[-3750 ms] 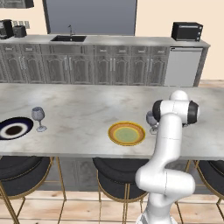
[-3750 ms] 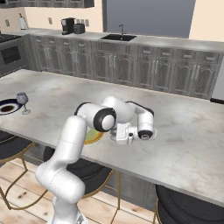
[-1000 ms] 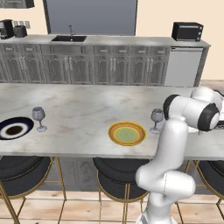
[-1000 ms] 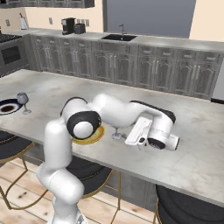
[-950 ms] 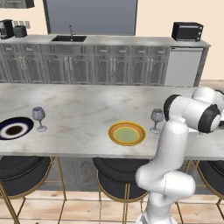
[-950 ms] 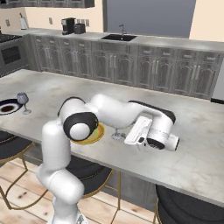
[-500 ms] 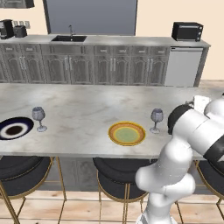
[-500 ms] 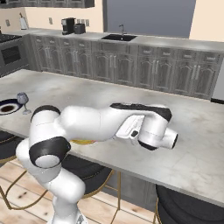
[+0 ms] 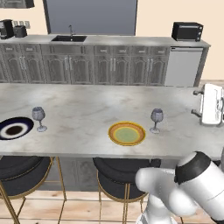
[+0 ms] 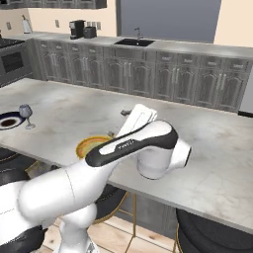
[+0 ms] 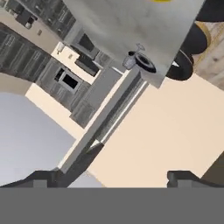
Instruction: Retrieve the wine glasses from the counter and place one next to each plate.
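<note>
I see the marbled stone island top [image 9: 87,105] w/ two round plates: yellow-orange plate w/ pale green centre [image 9: 127,133] mid-front, dark navy plate w/ white ring [image 9: 14,130] at far left edge. One clear bluish stemmed wine glass [image 9: 156,120] stands upright just right of the yellow plate, not touching; second clear stemmed glass [image 9: 39,118] upright just right of the navy plate. Gripper [image 9: 213,105] sits at the island's right end, well apart from both glasses, jaws spread wide, holding nothing. Hand view is rolled; fingertips [image 11: 43,179] far apart at bottom. Rear counter [image 9: 109,40] carries black microwave [image 9: 187,31] and sink [image 9: 69,38].
</note>
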### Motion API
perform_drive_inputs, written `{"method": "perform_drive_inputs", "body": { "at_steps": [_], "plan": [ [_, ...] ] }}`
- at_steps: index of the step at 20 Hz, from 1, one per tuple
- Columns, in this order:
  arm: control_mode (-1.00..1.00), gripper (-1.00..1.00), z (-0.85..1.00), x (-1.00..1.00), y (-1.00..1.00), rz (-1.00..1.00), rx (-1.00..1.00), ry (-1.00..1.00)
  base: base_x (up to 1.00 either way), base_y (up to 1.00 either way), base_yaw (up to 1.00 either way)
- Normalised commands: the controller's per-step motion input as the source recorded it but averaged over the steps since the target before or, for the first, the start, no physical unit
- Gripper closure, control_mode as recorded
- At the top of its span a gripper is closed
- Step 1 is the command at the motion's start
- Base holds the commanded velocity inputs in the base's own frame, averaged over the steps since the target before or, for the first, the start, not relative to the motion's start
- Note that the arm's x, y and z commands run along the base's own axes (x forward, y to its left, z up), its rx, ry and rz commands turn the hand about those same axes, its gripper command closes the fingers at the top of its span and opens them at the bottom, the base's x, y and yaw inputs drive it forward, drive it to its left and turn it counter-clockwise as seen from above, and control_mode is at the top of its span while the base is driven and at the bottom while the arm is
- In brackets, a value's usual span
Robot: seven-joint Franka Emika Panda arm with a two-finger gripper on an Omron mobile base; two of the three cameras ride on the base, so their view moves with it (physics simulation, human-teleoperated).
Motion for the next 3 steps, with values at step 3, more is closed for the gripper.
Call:
{"method": "perform_drive_inputs", "body": {
  "at_steps": [3],
  "plan": [
    [-1.0, -1.0, 0.66, -1.0, 0.71, 0.0, 0.0, -0.52, 0.0, 0.0, 0.0]
  ]
}}
